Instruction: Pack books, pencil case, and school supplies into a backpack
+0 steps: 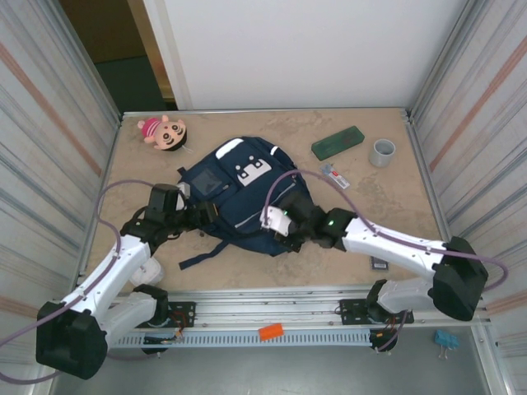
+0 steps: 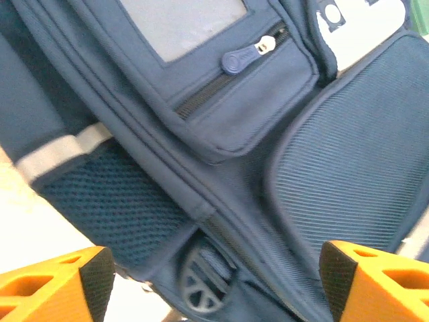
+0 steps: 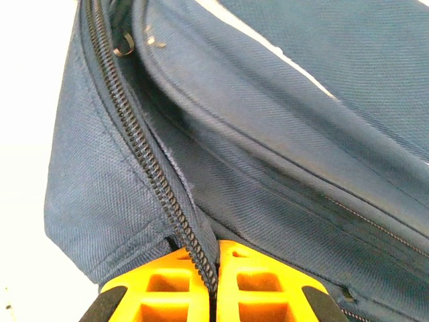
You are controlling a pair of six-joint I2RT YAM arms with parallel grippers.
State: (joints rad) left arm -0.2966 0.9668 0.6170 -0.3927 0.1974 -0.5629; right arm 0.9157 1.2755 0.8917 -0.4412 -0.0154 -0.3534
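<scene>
The navy backpack [image 1: 243, 185] lies flat mid-table with its white patches facing up. My right gripper [image 1: 277, 224] [image 3: 216, 249] is shut on the backpack's zipper edge [image 3: 144, 161] at its near right corner, the fabric pinched between the orange fingers. My left gripper [image 1: 206, 216] [image 2: 214, 285] is open at the backpack's near left side, its fingers [image 2: 64, 285] straddling a mesh pocket [image 2: 114, 201] and a plastic buckle [image 2: 201, 288]. The dark green pencil case [image 1: 338, 141] lies at the back right. A white-and-red stick [image 1: 335, 176] lies near it. A small dark flat device [image 1: 380, 263] rests by my right arm. The books are out of view.
A pink plush doll [image 1: 165, 132] lies at the back left. A grey cup [image 1: 382, 151] stands at the back right beside the pencil case. Metal walls [image 1: 58, 148] close in both sides. A backpack strap [image 1: 206, 251] trails toward the near edge.
</scene>
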